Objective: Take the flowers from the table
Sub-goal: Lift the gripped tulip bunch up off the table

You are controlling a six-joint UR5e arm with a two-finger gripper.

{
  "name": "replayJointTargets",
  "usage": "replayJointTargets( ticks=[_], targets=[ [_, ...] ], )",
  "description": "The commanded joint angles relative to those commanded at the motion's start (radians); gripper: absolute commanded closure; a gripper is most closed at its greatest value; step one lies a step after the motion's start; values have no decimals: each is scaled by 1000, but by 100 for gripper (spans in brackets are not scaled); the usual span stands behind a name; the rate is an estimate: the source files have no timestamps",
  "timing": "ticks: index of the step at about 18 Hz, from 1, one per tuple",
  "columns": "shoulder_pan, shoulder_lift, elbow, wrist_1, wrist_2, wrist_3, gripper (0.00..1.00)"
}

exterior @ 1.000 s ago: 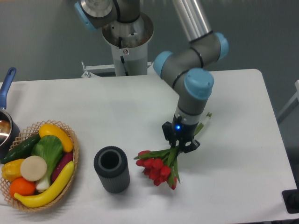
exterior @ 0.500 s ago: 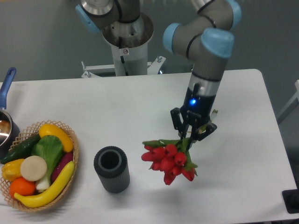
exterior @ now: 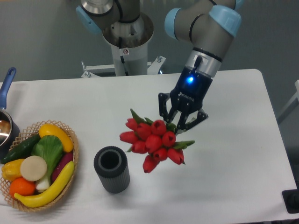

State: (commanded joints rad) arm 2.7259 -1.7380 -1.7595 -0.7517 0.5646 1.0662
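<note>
Basket [exterior: 70, 184]: woven wicker, round, at the desk's near left corner, heaped with glossy toy vegetables [exterior: 39, 163] in yellow, green, orange and purple, plus one pale disc.
Cylinder [exterior: 111, 169]: dark, ribbed, open-topped, standing upright on the desk just right of the basket.
Flowers [exterior: 152, 142]: a tight bunch of red tulip heads with a few green leaves poking out, held in the air above the desk, tilted so the blooms face the camera, up and to the right of the cylinder; the stems run up into the gripper and are mostly hidden.
Gripper [exterior: 180, 122]: black, two-fingered, pointing down and toward the camera, fingers closed around the stems just behind the blooms; a blue light glows on the housing above.
Desk [exterior: 243, 154]: smooth, plain white, rounded corners.
Pot [exterior: 6, 122]: dark, blue-handled, cut off at the left edge.
Arm [exterior: 205, 23]: grey tubes with pale blue joint caps, reaching in from the top above its round base.
</note>
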Motion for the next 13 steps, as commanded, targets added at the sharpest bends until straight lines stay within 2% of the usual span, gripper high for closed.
replayJointTargets(
  ticks=[6, 13],
  targets=[
    [-11, 2, 5, 0, -146, -37, 70],
    [-9, 2, 5, 0, -153, -35, 70]
  ],
)
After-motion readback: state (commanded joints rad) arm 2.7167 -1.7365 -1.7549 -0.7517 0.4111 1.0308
